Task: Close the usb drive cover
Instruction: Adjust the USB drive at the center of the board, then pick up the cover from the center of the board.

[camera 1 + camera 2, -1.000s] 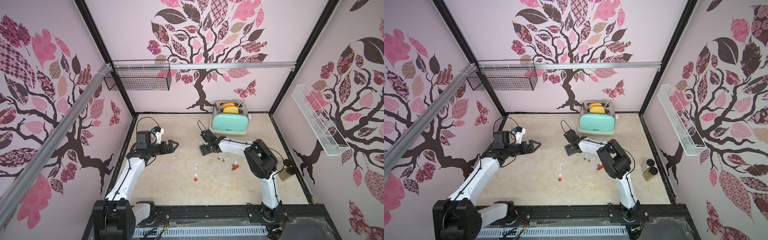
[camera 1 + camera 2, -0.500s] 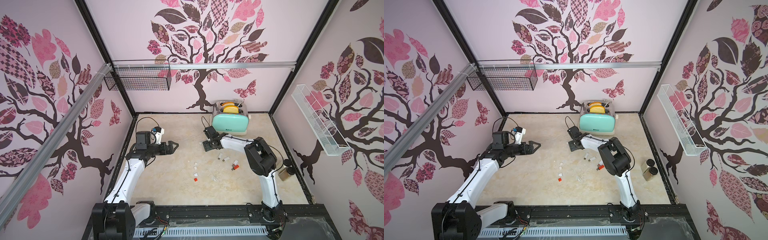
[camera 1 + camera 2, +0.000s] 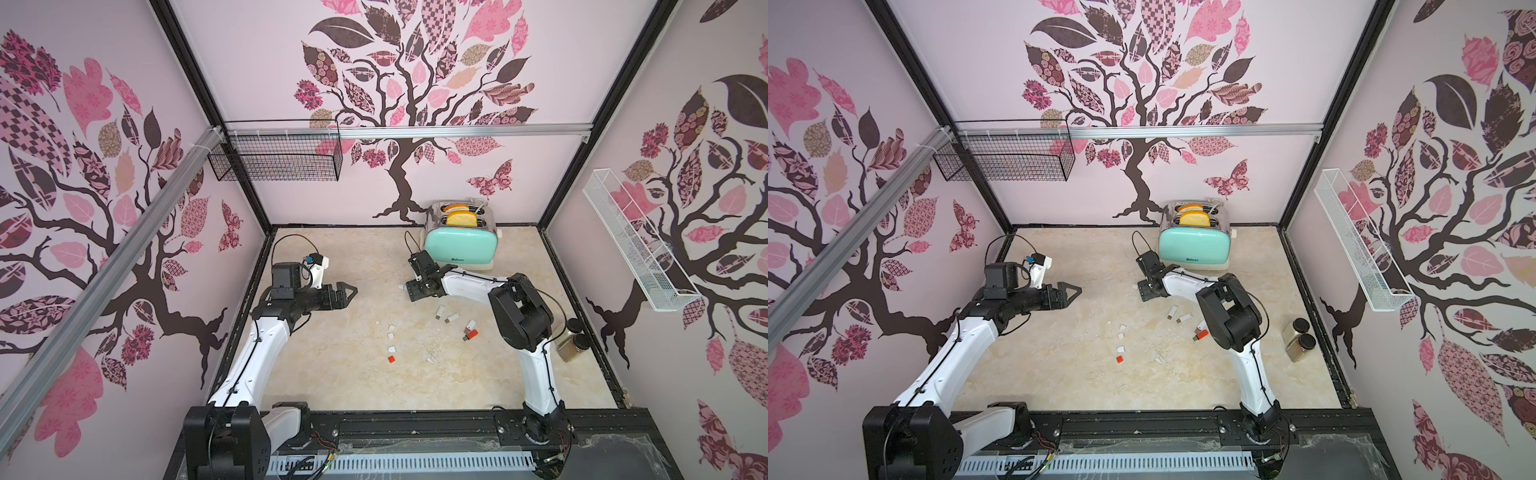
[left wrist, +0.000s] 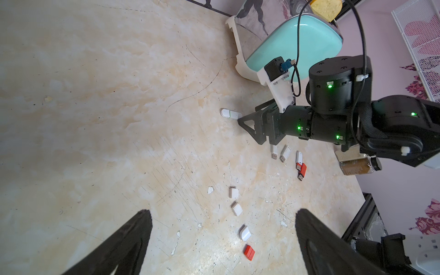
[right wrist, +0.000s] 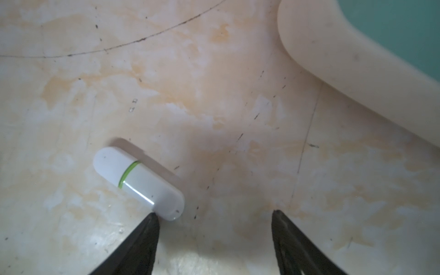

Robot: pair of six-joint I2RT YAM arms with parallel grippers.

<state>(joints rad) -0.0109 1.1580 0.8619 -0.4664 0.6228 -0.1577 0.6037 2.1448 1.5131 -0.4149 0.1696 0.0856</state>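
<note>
Checking progress: one drive capped, more waiting

Right tool [image 5: 214, 213] sits low over the desk [image 5: 214, 95], jaws well apart, gripping nothing. One fingertip just touches the end of the white usb drive [image 5: 138, 183], which lies flat w/ its cover [image 5: 112, 164] on, near the toaster [image 3: 459, 245]. Left tool [image 4: 222, 211] hangs wide open, empty. I reckon that one's done. Four bare drives [image 4: 285, 153] & loose caps [image 4: 234, 192] lie apart, so plenty left.

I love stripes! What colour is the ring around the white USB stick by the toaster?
Green. The USB stick shows best in the right wrist view.
</note>
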